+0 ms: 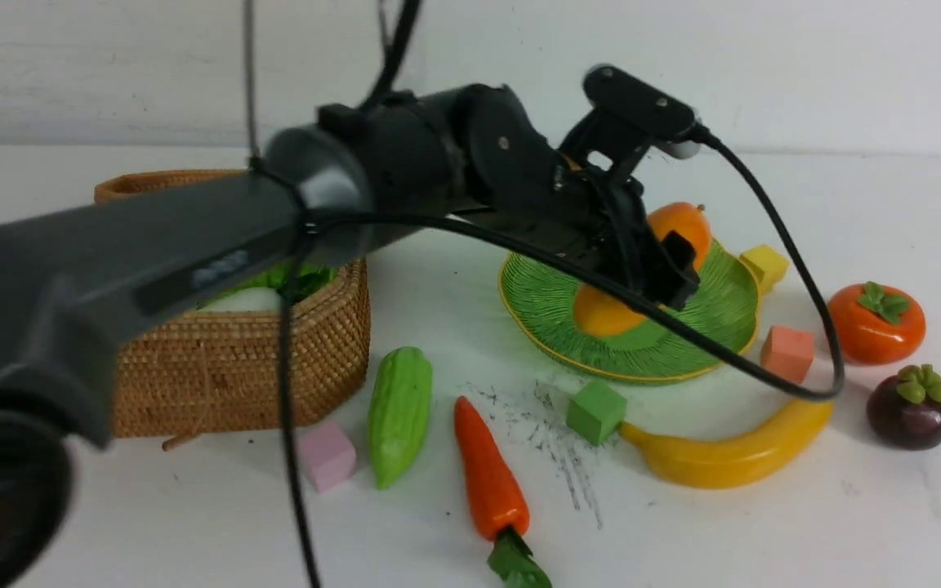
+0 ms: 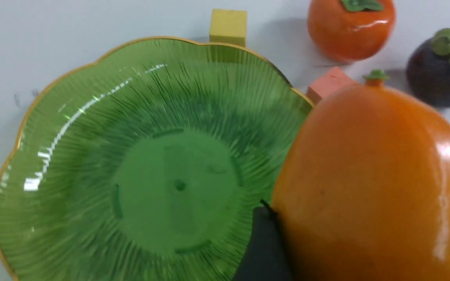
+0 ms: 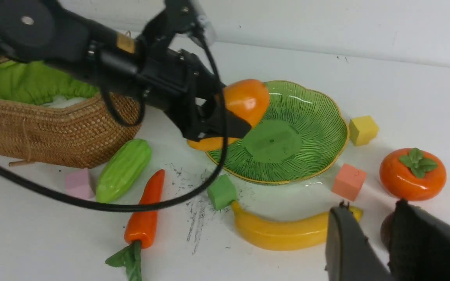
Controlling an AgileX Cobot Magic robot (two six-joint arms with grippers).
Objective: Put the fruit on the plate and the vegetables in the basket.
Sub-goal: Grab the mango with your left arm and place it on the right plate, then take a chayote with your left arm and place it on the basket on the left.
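Observation:
My left gripper is shut on the orange-yellow mango, holding it tilted over the green plate; one dark finger presses its side. On the table lie the banana, the persimmon and the mangosteen. The pale green gourd and the carrot lie in front of the wicker basket, where the white radish shows inside. My right gripper hovers open and empty high above the table, partly hiding the mangosteen in its own camera view.
Foam cubes sit around the plate: green at the banana's end, salmon, yellow behind the rim, and pink by the basket. The left arm's cable loops down over the banana. Dark scuff marks lie beside the carrot.

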